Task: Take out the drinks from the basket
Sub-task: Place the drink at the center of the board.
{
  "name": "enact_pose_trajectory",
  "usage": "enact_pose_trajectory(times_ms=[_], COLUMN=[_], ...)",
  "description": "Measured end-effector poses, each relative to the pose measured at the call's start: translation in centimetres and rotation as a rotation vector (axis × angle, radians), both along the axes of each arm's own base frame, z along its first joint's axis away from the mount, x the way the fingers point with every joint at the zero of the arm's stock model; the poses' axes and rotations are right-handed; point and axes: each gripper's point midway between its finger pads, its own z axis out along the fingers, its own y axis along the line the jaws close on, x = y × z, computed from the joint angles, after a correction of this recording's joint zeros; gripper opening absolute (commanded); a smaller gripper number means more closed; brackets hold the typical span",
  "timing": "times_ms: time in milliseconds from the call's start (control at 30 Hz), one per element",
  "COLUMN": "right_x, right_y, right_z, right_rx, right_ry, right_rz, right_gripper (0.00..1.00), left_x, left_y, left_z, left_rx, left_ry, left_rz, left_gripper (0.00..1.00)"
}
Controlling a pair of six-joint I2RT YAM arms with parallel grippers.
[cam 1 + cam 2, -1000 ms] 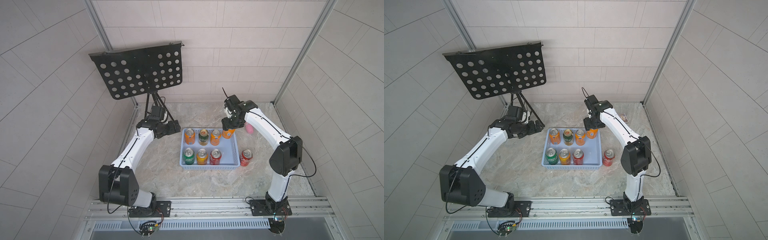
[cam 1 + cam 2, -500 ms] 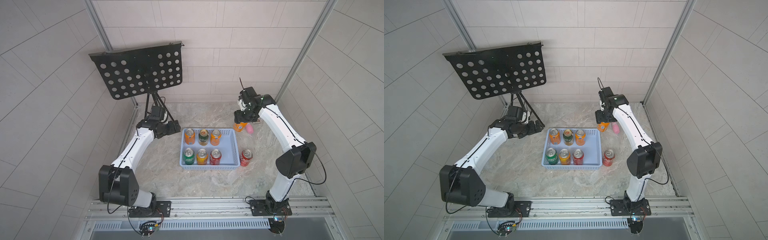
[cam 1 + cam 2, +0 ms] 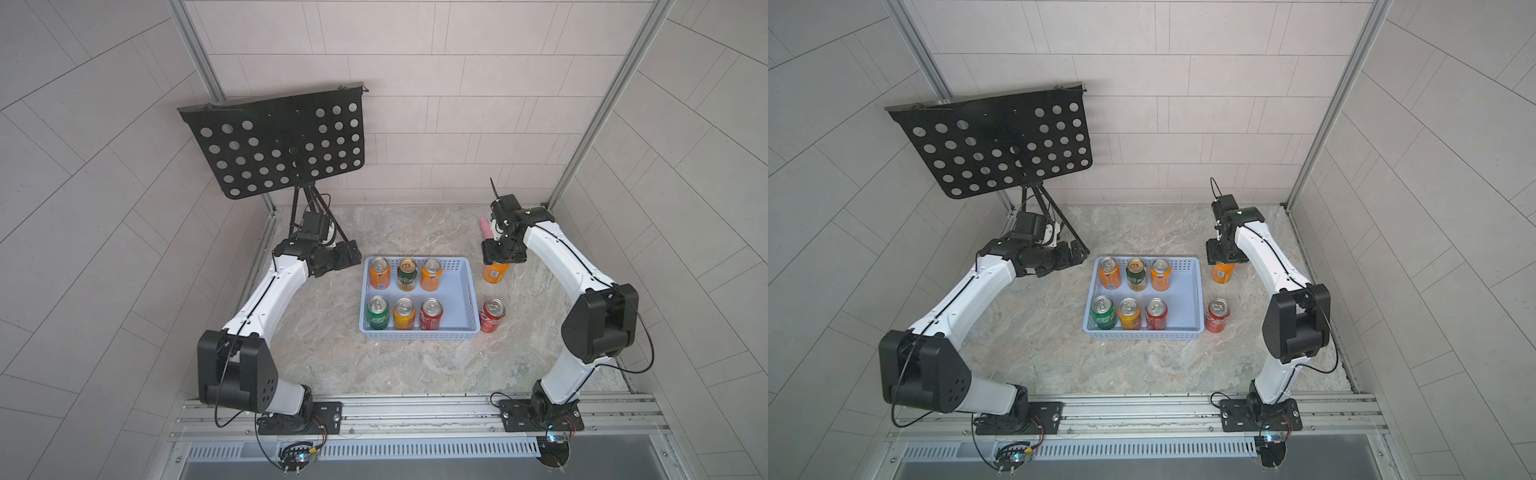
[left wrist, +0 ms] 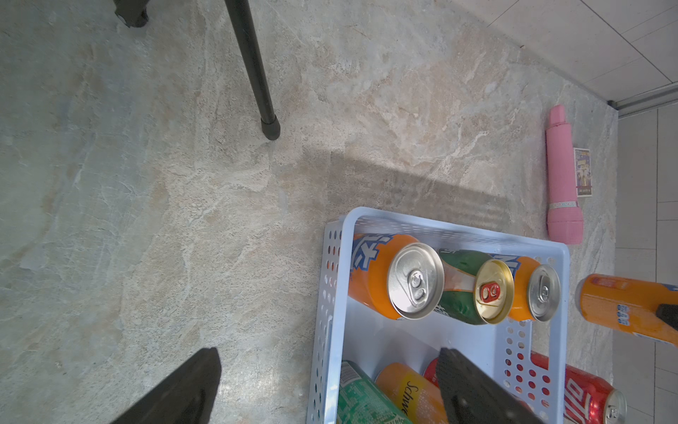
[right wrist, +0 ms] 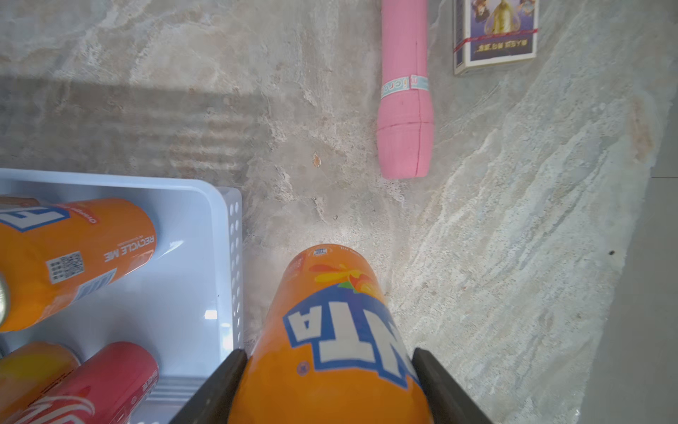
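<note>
Metal this thin looks slick and easily dented: I'd guess the orange can [image 5: 330, 330] would crumple under a hard squeeze and slip from a slack one, so a firm hold across its round wall seems right. The right jaws are clamped on it, upright, just outside the basket [image 3: 419, 333] at its 2 o'clock. Six drinks [image 3: 430, 275] stand inside, and a red can [image 3: 492, 316] stands on the worktop [image 3: 332, 365] at 4 o'clock. The left jaws gape empty at 10 o'clock.

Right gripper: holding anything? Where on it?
The right gripper holds the orange Fanta can, fingers on opposite sides of its upper body, beside the basket. The left gripper is open, empty.
</note>
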Motion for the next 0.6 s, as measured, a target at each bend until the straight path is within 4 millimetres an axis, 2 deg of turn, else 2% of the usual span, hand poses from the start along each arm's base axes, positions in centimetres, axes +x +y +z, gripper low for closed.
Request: enact_pose_trajectory(times_ms=[200,600], right_x=[0.5,0.7], right_y=[0.1,0.4], right_z=[-3.2,-6.2], right_rx=[0.005,0.028], right_ry=[0.009,-0.008], right_rz=[-0.022,-0.045], right_gripper=[0.34,0.35], left_x=[0.0,0.0], left_y=[0.0,-0.1], left_z=[0.0,0.0], left_rx=[0.000,-0.003], left_ry=[0.000,0.001], left_rz=[0.000,-0.002], left_gripper=[1.00,1.00])
